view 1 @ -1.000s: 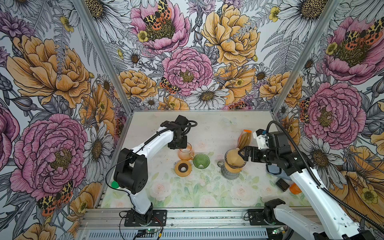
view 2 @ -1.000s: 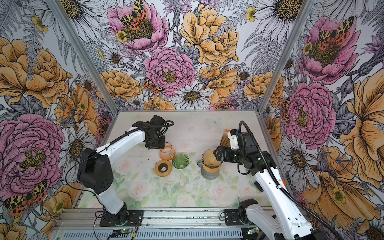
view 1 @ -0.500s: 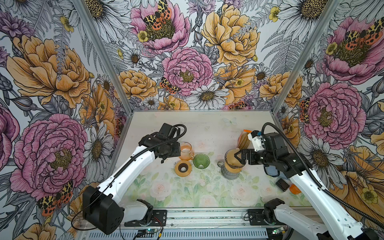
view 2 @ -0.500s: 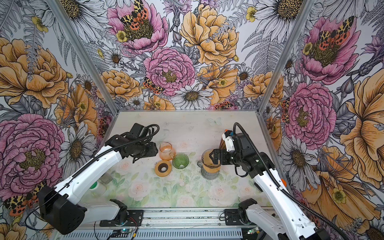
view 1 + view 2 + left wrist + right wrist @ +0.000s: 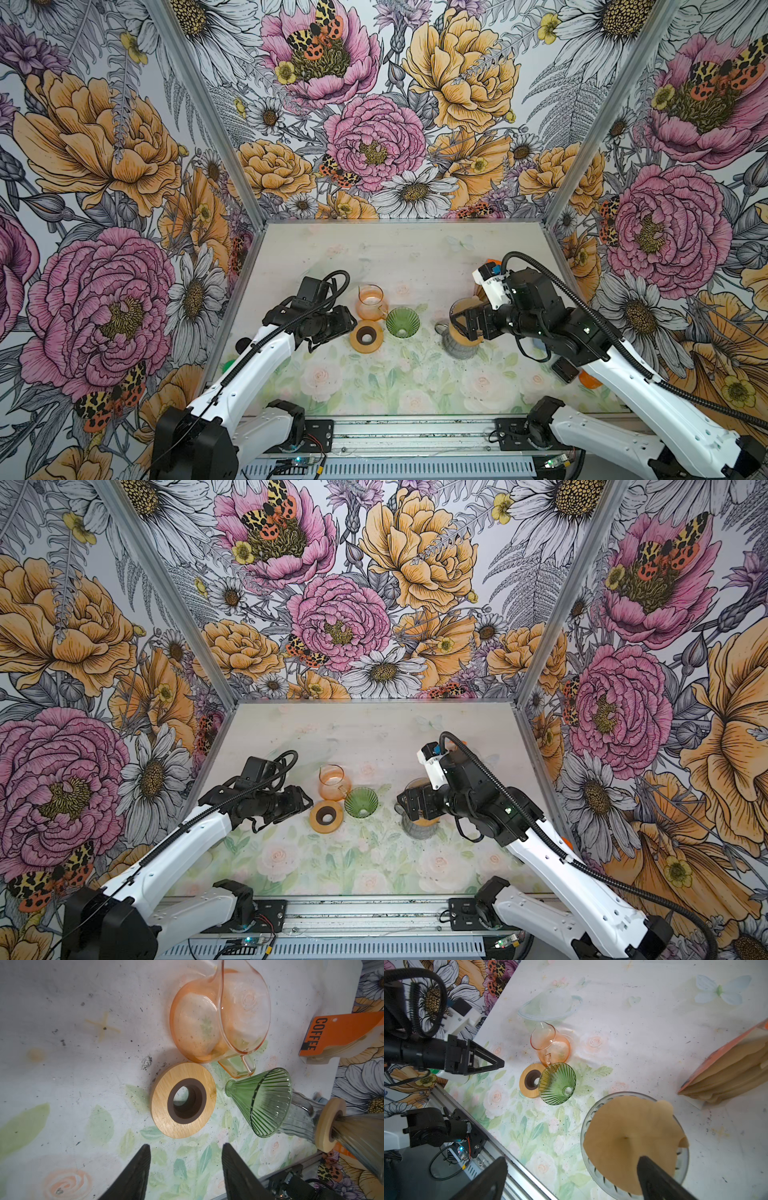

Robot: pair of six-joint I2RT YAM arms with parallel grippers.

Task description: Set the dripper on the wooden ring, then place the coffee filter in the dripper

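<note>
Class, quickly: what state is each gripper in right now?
Left gripper: open, holding nothing.
Right gripper: open at the coffee filter, holding nothing.

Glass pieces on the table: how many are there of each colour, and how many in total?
Orange: 1, the orange carafe.
Green: 1, the green dripper.
Clear grey: 2, the grey dripper with the paper filter in it, and the ribbed carafe below it.
Total: 4.
</note>
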